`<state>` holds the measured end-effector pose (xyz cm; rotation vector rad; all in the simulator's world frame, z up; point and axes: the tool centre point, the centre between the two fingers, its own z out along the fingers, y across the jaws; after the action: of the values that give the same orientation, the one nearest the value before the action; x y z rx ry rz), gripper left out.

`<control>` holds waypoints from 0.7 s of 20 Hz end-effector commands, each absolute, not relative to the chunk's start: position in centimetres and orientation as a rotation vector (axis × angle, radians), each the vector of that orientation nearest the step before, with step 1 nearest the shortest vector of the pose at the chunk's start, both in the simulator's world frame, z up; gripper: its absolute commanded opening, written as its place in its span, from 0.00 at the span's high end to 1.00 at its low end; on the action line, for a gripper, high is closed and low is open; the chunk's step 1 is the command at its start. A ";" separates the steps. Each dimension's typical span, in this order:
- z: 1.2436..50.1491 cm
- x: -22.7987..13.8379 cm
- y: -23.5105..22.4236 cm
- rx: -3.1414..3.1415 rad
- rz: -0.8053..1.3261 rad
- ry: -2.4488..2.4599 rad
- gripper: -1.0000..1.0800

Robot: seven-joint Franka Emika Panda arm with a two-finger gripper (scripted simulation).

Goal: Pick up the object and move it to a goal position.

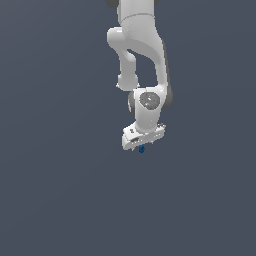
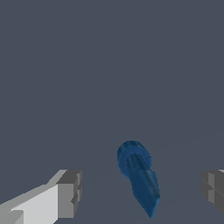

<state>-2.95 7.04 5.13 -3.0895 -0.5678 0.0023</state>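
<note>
Here, over a plain grey-blue floor [image 1: 55,200], the arm [image 1: 142,55] points down, its gripper [image 2: 140,192] spread wide around the untouched object [image 2: 139,175].

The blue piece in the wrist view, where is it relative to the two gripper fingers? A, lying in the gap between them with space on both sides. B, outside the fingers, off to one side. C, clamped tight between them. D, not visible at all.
A: in the wrist view the blue piece lies between the two grey fingers, with bare grey floor showing on each side, so the gripper is open.
</note>
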 end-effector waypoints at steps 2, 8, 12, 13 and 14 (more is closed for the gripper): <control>4.3 -2.9 7.0 -3.089 0.000 -0.569 0.04; 4.2 -2.8 7.0 -3.089 0.000 -0.569 1.00; 4.2 -2.8 7.0 -3.089 0.000 -0.569 1.00; 4.2 -2.8 7.0 -3.089 0.000 -0.569 1.00; 4.2 -2.8 7.0 -3.089 0.000 -0.569 1.00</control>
<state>-2.84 7.04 4.23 -3.0894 -0.5692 0.0004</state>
